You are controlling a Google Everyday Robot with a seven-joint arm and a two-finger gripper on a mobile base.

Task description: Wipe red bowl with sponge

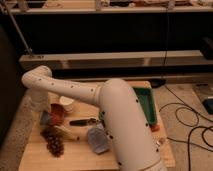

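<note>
The red bowl (57, 114) sits on the left part of the wooden table (125, 160). My white arm reaches from the lower right across the table, bends at the far left and comes down to the gripper (43, 113), just left of the bowl and touching or almost touching its rim. A small bluish-grey piece (45, 119), which may be the sponge, shows below the wrist against the bowl's left side. The wrist hides most of it.
A white cup (66, 104) stands right behind the bowl. A bunch of dark grapes (54, 144) and a banana (65, 132) lie in front of it. A dark utensil (82, 121), a grey-blue pouch (98, 139) and a green tray (150, 105) lie to the right.
</note>
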